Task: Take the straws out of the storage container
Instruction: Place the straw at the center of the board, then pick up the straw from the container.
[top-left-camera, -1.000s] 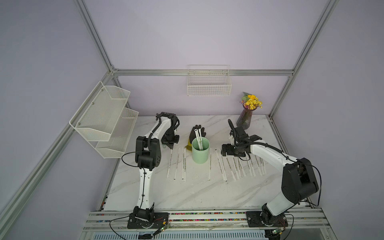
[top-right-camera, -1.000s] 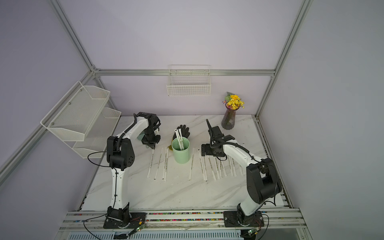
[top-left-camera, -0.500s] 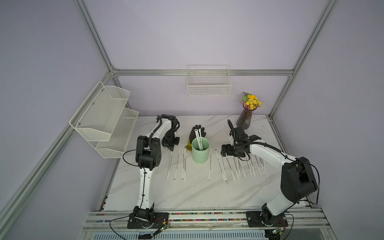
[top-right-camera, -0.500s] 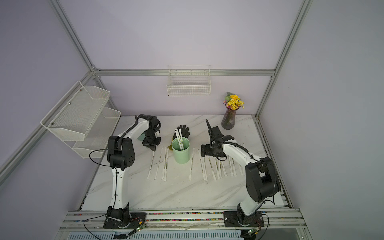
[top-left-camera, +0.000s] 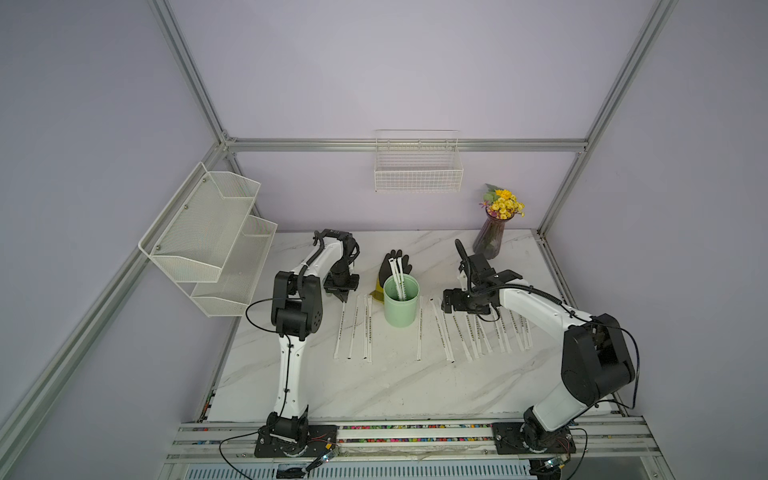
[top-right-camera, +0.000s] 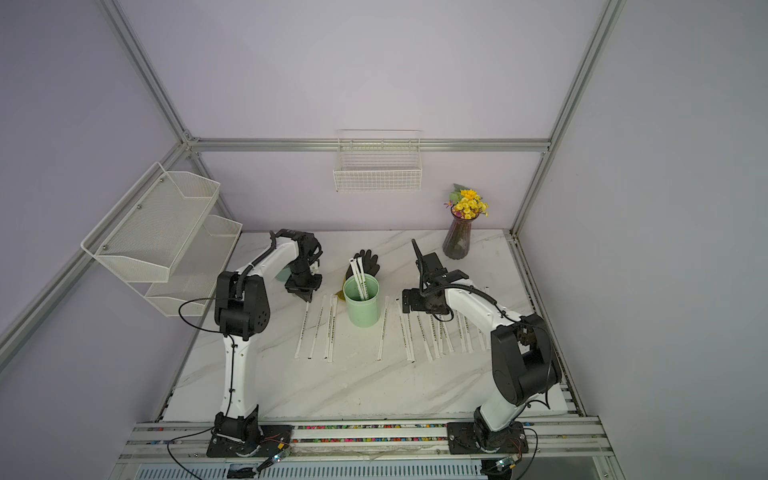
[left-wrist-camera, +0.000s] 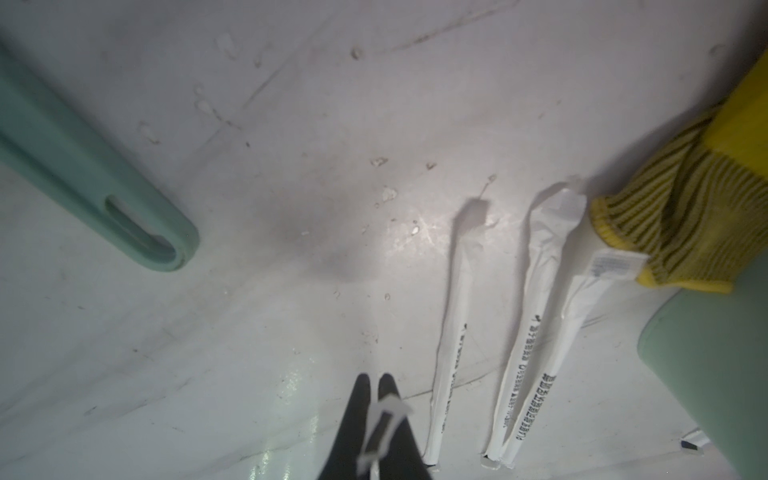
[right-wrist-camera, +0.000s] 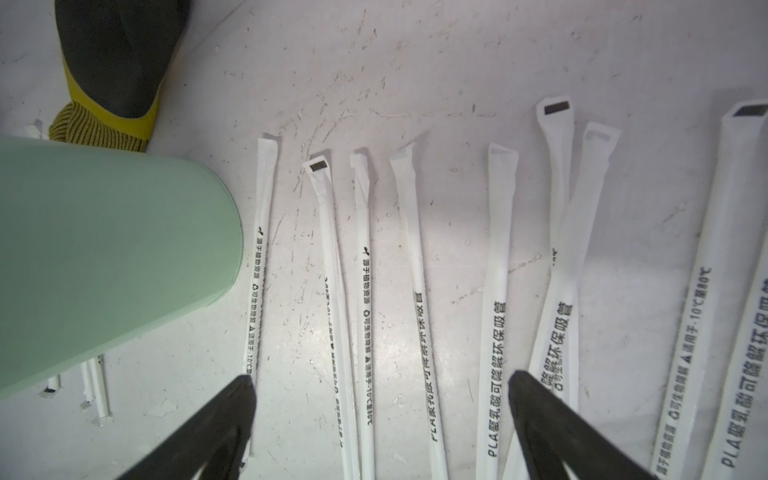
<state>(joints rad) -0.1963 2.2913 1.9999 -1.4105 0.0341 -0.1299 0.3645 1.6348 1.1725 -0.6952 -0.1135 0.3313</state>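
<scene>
The storage container, a mint-green cup (top-left-camera: 400, 305) (top-right-camera: 362, 307), stands mid-table with a few straws (top-left-camera: 397, 277) (top-right-camera: 360, 276) sticking out of it. Four straws (top-left-camera: 354, 328) lie left of the cup and several straws (top-left-camera: 478, 332) (right-wrist-camera: 365, 270) lie in a row to its right. My left gripper (top-left-camera: 343, 296) (left-wrist-camera: 374, 380) points down at the far end of the leftmost straw and is shut on that straw's flat paper end (left-wrist-camera: 384, 415). My right gripper (top-left-camera: 446, 301) (right-wrist-camera: 380, 378) hovers open over the right row, holding nothing.
A black and yellow glove (top-left-camera: 395, 262) (left-wrist-camera: 685, 208) lies just behind the cup. A teal handle (left-wrist-camera: 83, 166) lies by the left arm. A vase of flowers (top-left-camera: 492, 237) stands back right, a mesh rack (top-left-camera: 216, 237) hangs left, and a wire basket (top-left-camera: 417, 166) hangs on the back wall.
My left gripper has sunk a little toward the table left of the cup, the straw still in it. The right arm has not moved.
</scene>
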